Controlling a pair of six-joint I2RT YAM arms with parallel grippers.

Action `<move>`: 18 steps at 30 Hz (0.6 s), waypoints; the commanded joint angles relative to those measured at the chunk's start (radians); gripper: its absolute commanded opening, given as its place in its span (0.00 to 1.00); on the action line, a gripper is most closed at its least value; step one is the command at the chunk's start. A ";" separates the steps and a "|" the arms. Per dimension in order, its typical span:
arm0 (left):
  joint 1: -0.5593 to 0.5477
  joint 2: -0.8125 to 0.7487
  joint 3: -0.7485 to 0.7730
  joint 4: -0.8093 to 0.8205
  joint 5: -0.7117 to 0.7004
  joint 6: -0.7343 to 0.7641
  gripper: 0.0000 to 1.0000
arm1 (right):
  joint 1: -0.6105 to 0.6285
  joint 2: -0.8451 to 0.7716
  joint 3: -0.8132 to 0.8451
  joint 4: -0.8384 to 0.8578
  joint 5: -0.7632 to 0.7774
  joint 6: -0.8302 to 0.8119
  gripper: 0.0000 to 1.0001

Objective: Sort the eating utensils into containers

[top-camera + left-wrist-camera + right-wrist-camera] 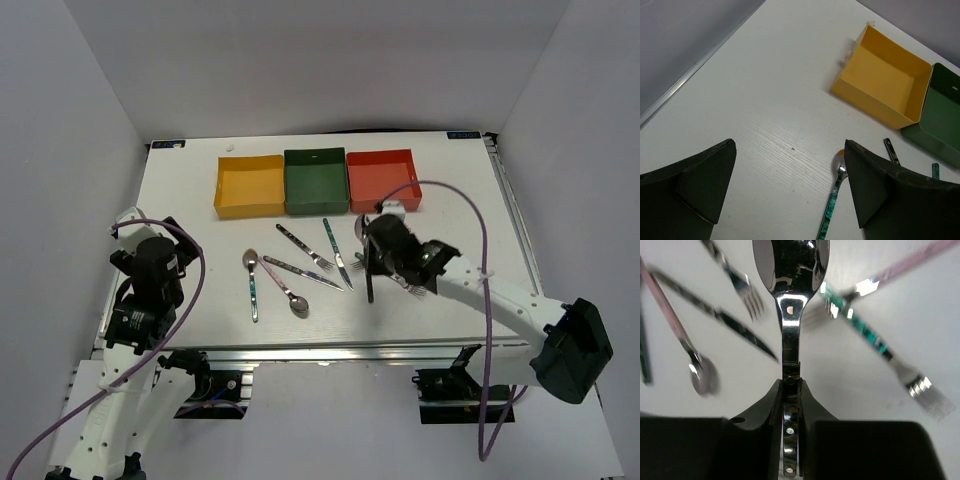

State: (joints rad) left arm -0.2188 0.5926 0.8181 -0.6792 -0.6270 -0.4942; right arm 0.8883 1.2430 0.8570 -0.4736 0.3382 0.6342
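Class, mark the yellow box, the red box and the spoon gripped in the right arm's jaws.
yellow box (pixel 250 187), top view, its bare floor
red box (pixel 380 180), top view, its bare floor
spoon (pixel 791 270), right wrist view, its bowl

Spoon (pixel 790 270) — glossy metal; table (pixel 765 90) — matt.

Bright even light, soft faint shadows, right wrist background motion-blurred, glare on spoon (pixel 790 270)

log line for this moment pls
right gripper: shut on spoon | left gripper: open, holding nothing | other utensils: on table | yellow box: empty
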 commanded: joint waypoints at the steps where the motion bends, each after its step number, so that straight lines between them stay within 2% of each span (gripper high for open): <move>1: -0.002 0.001 0.001 0.006 0.003 0.005 0.98 | -0.147 0.030 0.135 0.059 -0.037 -0.108 0.00; 5: -0.002 0.003 0.003 0.006 0.000 0.003 0.98 | -0.363 0.194 0.292 0.159 -0.077 -0.107 0.00; 7: -0.004 0.003 0.003 0.006 0.000 0.005 0.98 | -0.417 0.275 0.426 0.200 -0.097 -0.067 0.00; 8: -0.002 0.004 0.000 0.009 0.003 0.005 0.98 | -0.457 0.376 0.486 0.199 -0.106 -0.026 0.00; 9: -0.002 0.006 0.000 0.010 0.004 0.006 0.98 | -0.472 0.432 0.551 0.193 -0.131 -0.005 0.00; 10: -0.002 0.009 0.001 0.010 0.003 0.006 0.98 | -0.488 0.484 0.682 0.184 -0.136 0.021 0.00; 12: -0.004 0.015 -0.002 0.013 0.007 0.008 0.98 | -0.515 0.639 0.802 0.158 -0.127 0.099 0.00; 13: -0.002 0.022 -0.002 0.015 0.010 0.009 0.98 | -0.523 0.683 0.924 0.133 -0.108 0.131 0.00; 16: -0.004 0.042 0.001 0.009 0.003 0.008 0.98 | -0.538 0.875 1.106 0.075 -0.064 0.217 0.00; 18: -0.002 0.047 0.001 0.009 0.001 0.008 0.98 | -0.542 0.929 1.171 0.034 -0.029 0.260 0.00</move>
State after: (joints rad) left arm -0.2188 0.6285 0.8181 -0.6727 -0.6270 -0.4934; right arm 0.3485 2.1292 1.9221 -0.3702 0.2527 0.7815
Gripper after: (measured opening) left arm 0.980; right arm 0.168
